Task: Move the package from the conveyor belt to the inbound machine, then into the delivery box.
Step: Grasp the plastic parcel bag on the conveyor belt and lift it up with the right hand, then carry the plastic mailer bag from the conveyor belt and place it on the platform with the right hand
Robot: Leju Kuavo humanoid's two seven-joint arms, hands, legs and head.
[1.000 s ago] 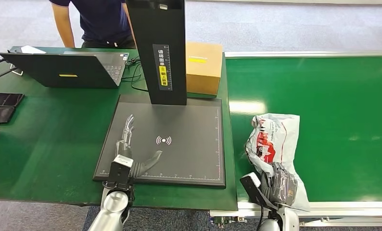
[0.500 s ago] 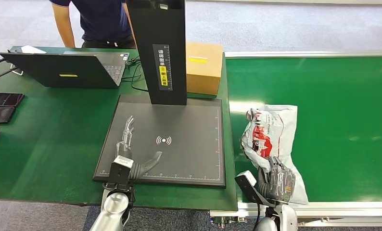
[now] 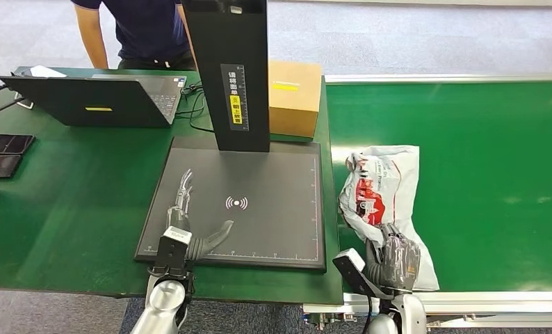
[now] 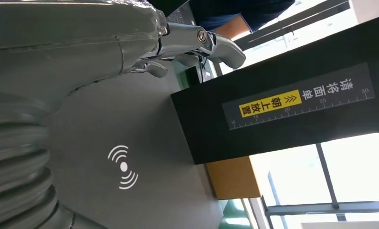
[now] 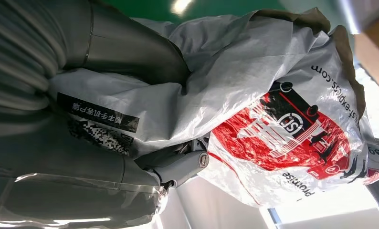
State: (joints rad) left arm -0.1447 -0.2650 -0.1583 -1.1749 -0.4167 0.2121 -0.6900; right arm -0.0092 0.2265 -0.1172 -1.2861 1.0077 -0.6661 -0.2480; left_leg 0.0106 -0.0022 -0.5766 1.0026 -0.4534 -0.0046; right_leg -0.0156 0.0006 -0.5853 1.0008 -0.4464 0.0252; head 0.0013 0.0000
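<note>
1. My right robot hand (image 3: 396, 261) has its fingers wrapped over the near end of the grey plastic mailer package (image 3: 382, 202); the rest of the bag is held up ahead of it, above the green conveyor belt (image 3: 496, 174).
2. My left robot hand (image 3: 190, 223) rests with fingers spread and nothing in it on the dark scanning pad of the inbound machine (image 3: 273, 209), thumb pointing toward the wireless symbol (image 3: 236, 203).
3. To do this step well, I judge I should keep a firm hold on the slack film, lift enough that the trailing end clears the belt's edge, and carry it to the left of my right robot hand onto the pad. The bag is limp and may slip or fold, hiding its label.
4. My left robot hand should likely clear off the pad first.
5. Count: one package, one scanning pad with one black upright post (image 3: 226, 69), one cardboard box (image 3: 295, 97) beyond the pad, one laptop (image 3: 96, 101) on the counter (image 3: 65, 202), one person (image 3: 141, 31) standing behind it.
</note>
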